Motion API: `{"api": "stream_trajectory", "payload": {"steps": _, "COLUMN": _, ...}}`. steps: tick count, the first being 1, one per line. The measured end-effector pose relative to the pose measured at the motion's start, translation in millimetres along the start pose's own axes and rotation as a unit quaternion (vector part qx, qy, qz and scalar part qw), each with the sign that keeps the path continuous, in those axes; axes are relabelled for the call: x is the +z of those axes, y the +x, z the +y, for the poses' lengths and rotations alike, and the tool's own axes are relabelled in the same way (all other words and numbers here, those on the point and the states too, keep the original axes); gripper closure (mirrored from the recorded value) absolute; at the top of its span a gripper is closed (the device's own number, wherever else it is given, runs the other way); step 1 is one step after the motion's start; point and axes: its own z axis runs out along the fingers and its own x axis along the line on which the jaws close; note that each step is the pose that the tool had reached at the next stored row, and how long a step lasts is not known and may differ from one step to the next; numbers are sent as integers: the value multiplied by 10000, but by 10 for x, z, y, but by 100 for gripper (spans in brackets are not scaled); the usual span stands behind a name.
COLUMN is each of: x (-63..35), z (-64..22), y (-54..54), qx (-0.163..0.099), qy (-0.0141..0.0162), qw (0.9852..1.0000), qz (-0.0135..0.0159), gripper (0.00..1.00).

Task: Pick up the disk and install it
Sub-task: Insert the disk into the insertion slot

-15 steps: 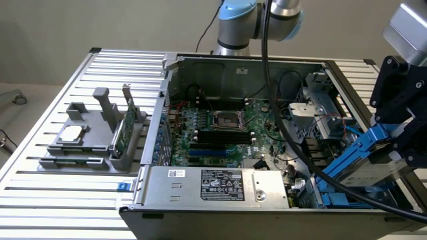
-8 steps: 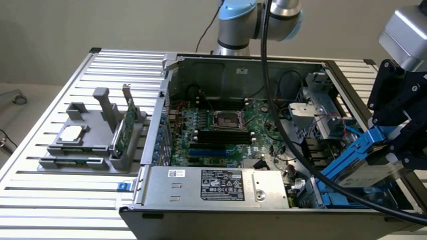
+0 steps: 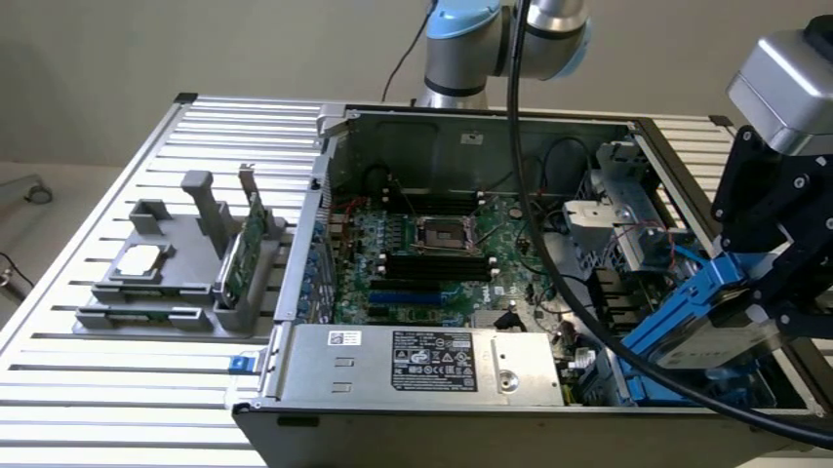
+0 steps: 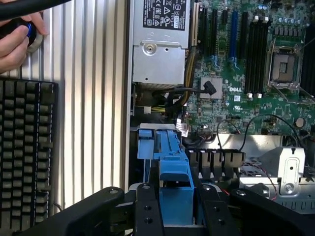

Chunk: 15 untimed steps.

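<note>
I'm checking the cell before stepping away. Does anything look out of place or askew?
The disk hangs tilted in the end effector over a corner of the open computer case, not seated. A person's hand holds a small blue-ringed object beside a keyboard, close to the case.

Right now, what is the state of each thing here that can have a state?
computer case, open, inside uncovered.
disk, held tilted over the case's corner, not seated.
pincer, shut on the disk.
circuit card, upright in the grey holder.
chip, flat on the grey holder.
</note>
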Motion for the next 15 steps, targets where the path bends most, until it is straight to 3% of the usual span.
{"api": "stream_trajectory", "payload": {"steps": 8, "x": 33, "z": 0, "y": 3, "qx": 0, "qy": 0, "qw": 10000, "qz": 2, "gripper": 66}}
{"api": "stream_trajectory", "payload": {"steps": 9, "x": 35, "z": 0, "y": 3, "qx": 0, "qy": 0, "qw": 10000, "qz": 1, "gripper": 60}}
{"api": "stream_trajectory", "payload": {"steps": 15, "x": 48, "z": 0, "y": 5, "qx": 0, "qy": 0, "qw": 10000, "qz": 0, "gripper": 60}}
